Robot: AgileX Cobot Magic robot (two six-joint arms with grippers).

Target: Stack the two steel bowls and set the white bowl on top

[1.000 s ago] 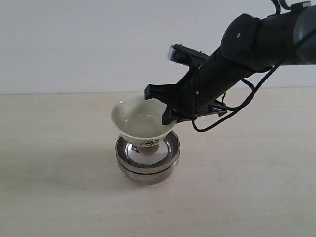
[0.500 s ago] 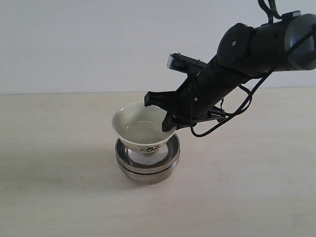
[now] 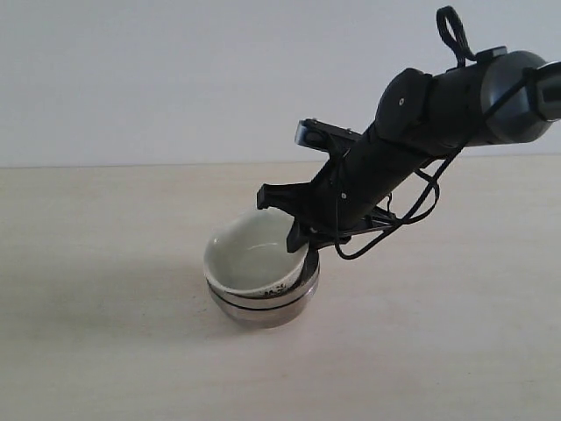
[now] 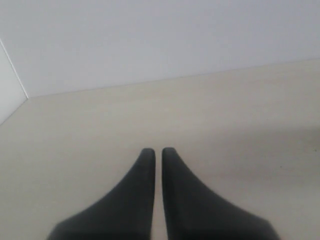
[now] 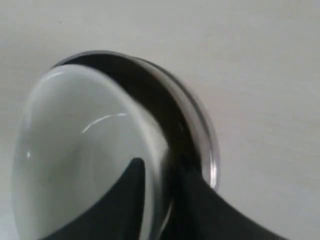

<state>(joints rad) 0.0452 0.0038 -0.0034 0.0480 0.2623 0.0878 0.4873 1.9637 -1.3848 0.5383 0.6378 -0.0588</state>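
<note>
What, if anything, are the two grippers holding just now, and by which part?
The right gripper holds the white bowl by its rim, one finger inside and one outside. The left gripper is closed and holds nothing.

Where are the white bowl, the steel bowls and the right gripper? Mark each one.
white bowl [image 3: 252,250], exterior view, inside surface.
steel bowls [image 3: 263,317], exterior view, outer wall of the lower one.
right gripper [image 5: 159,172], right wrist view, between the fingertips, at the white bowl's rim.
</note>
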